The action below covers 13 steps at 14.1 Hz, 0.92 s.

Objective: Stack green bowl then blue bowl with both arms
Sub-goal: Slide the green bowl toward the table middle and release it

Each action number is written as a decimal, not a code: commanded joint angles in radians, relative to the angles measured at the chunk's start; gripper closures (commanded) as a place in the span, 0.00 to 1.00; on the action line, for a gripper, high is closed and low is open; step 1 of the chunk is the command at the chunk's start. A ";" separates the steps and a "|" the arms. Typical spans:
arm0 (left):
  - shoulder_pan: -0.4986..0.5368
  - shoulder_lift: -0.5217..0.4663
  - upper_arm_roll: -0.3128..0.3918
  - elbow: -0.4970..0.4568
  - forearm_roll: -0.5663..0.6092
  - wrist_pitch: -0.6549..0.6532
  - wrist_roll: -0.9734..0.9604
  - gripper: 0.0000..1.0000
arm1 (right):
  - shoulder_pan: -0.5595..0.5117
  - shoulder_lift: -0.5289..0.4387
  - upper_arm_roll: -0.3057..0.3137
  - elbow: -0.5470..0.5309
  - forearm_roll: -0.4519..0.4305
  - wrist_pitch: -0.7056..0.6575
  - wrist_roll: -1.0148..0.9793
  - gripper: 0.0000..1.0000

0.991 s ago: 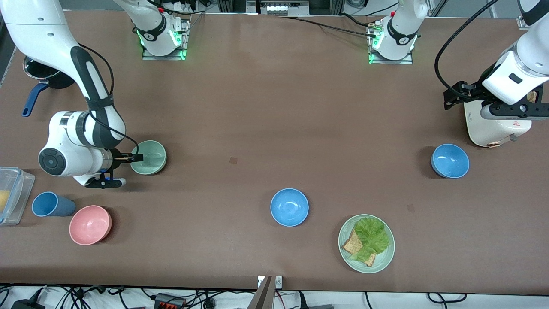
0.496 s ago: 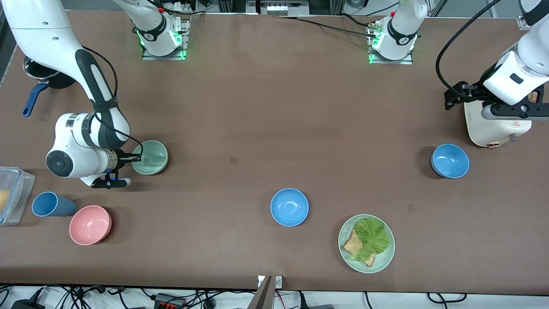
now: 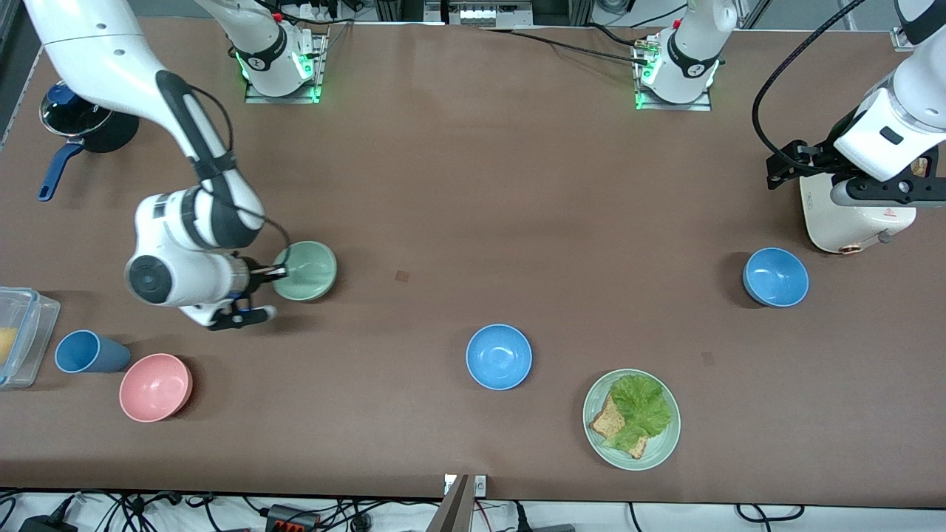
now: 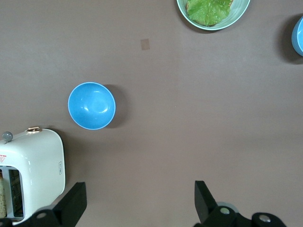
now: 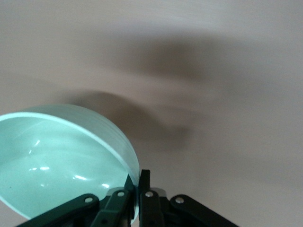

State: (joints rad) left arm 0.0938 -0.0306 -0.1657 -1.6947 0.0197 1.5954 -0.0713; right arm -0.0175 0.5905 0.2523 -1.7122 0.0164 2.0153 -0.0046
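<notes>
Presently, at the right arm's end of the worktop (image 3: 458,185), a clear container (image 3: 18,332), a blue cup (image 3: 89,352) and a pink bowl (image 3: 155,386) stand close together near the front camera, with a dark pot (image 3: 89,125) farther from it. The right pincer (image 3: 275,273) is clamped on the rim of the green bowl (image 3: 307,270); the right wrist view shows its fingers (image 5: 144,189) pinching the bowl wall (image 5: 61,156) from both sides. Whether the bowl rests on the worktop or is raised cannot be told.

Toward the middle, one blue bowl (image 3: 499,356) sits upright and untouched, nearer to the front camera than the green bowl. Beside it, nearer still, is a pale green plate (image 3: 665,436) carrying lettuce and toast.

At the left arm's end, a second blue bowl (image 3: 775,277) stands near a white toaster (image 3: 850,222). The left pincer (image 4: 137,203) hangs in the air over the toaster and the worktop beside it, fingers (image 4: 73,203) spread wide apart and holding nothing; this arm waits.
</notes>
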 commanded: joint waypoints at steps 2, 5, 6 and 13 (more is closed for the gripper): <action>0.006 0.009 0.005 0.023 -0.026 -0.015 0.007 0.00 | 0.101 0.006 0.111 0.064 0.008 -0.018 0.248 1.00; 0.009 0.009 0.005 0.023 -0.027 -0.015 0.007 0.00 | 0.270 0.075 0.110 0.140 0.002 -0.010 0.463 1.00; 0.009 0.009 0.005 0.023 -0.027 -0.015 0.007 0.00 | 0.309 0.095 0.110 0.163 0.002 -0.007 0.512 1.00; 0.011 0.009 0.005 0.023 -0.026 -0.018 0.007 0.00 | 0.413 0.181 0.110 0.189 0.005 0.057 0.672 1.00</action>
State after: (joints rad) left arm 0.0981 -0.0306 -0.1611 -1.6947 0.0197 1.5954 -0.0713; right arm 0.3684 0.7472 0.3658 -1.5536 0.0170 2.0532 0.6167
